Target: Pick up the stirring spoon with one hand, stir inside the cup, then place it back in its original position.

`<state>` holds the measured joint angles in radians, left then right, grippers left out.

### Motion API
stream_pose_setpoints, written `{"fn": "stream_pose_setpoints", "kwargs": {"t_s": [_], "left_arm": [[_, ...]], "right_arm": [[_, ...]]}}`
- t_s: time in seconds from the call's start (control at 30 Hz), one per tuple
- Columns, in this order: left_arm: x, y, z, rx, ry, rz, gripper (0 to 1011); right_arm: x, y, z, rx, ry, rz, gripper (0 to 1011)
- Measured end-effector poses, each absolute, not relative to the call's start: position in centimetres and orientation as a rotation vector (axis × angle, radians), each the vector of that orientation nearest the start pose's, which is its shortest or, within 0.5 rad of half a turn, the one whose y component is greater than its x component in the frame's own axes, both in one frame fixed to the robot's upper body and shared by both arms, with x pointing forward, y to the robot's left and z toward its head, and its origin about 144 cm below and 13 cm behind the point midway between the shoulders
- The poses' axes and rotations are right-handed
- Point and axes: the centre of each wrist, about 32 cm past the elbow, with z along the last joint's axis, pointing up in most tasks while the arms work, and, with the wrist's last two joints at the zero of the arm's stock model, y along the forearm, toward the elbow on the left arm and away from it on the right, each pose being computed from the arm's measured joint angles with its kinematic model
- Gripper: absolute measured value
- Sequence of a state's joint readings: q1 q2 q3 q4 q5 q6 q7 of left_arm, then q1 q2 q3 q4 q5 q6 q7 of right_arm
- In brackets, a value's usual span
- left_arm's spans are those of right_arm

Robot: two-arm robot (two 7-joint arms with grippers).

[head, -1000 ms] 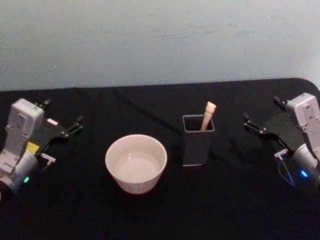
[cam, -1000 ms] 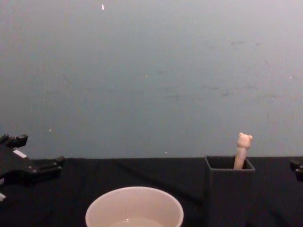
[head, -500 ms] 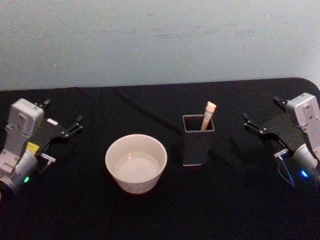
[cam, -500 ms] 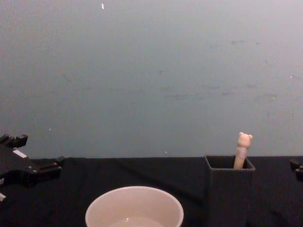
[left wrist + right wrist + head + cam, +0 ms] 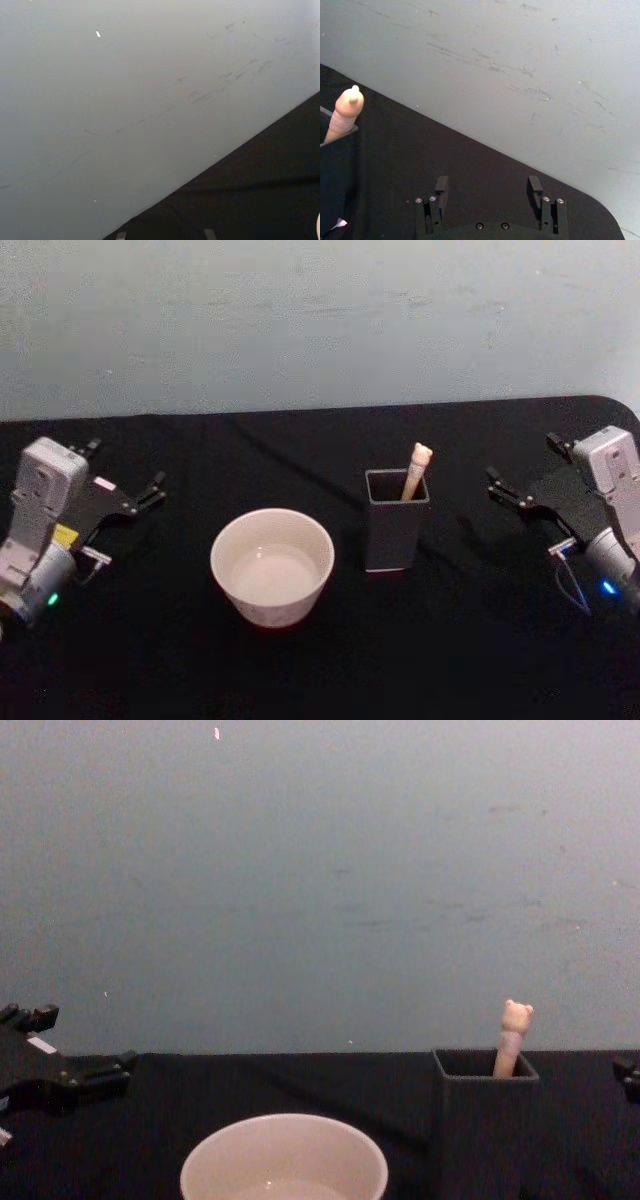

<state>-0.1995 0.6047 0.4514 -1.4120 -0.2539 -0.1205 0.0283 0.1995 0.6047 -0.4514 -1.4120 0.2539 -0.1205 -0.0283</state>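
Head view: slim beige bear-topped stirring spoon (image 5: 417, 468) upright in dark grey square holder (image 5: 390, 540), beside wide cream-white cup (image 5: 272, 612) on black table (image 5: 450, 650); left claw (image 5: 126, 462) and right claw (image 5: 522, 458) parked at opposite sides, fingers apart

The cup (image 5: 268, 606) is coloured cream-white, the holder (image 5: 391, 538) dark grey, the table (image 5: 300, 672) black. The stirring spoon (image 5: 417, 466) is seen in beige, the wall (image 5: 300, 320) in pale grey.
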Motion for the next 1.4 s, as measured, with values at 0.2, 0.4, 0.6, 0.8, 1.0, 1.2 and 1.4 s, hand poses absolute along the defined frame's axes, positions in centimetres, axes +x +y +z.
{"fn": "stream_pose_setpoints", "kwargs": {"t_s": [0.2, 0.4, 0.6, 0.8, 1.0, 1.2, 1.4], "left_arm": [[48.86, 30.97, 113.98, 0.304, -0.285, 1.248, 1001], [48.86, 30.97, 113.98, 0.305, -0.285, 1.248, 1001], [48.86, 30.97, 113.98, 0.305, -0.285, 1.248, 1001], [48.86, 30.97, 113.98, 0.304, -0.285, 1.248, 1001], [48.86, 30.97, 113.98, 0.304, -0.285, 1.248, 1001], [48.86, 30.97, 113.98, 0.304, -0.285, 1.248, 1001], [48.86, 30.97, 113.98, 0.304, -0.285, 1.248, 1001]], "right_arm": [[48.86, -30.97, 113.98, -0.304, -0.285, -1.248, 1000], [48.86, -30.97, 113.98, -0.305, -0.285, -1.248, 1000], [48.86, -30.97, 113.98, -0.305, -0.285, -1.248, 1000], [48.86, -30.97, 113.98, -0.305, -0.285, -1.248, 1000], [48.86, -30.97, 113.98, -0.304, -0.285, -1.248, 1000], [48.86, -30.97, 113.98, -0.304, -0.285, -1.248, 1000], [48.86, -30.97, 113.98, -0.304, -0.285, -1.248, 1000]]}}
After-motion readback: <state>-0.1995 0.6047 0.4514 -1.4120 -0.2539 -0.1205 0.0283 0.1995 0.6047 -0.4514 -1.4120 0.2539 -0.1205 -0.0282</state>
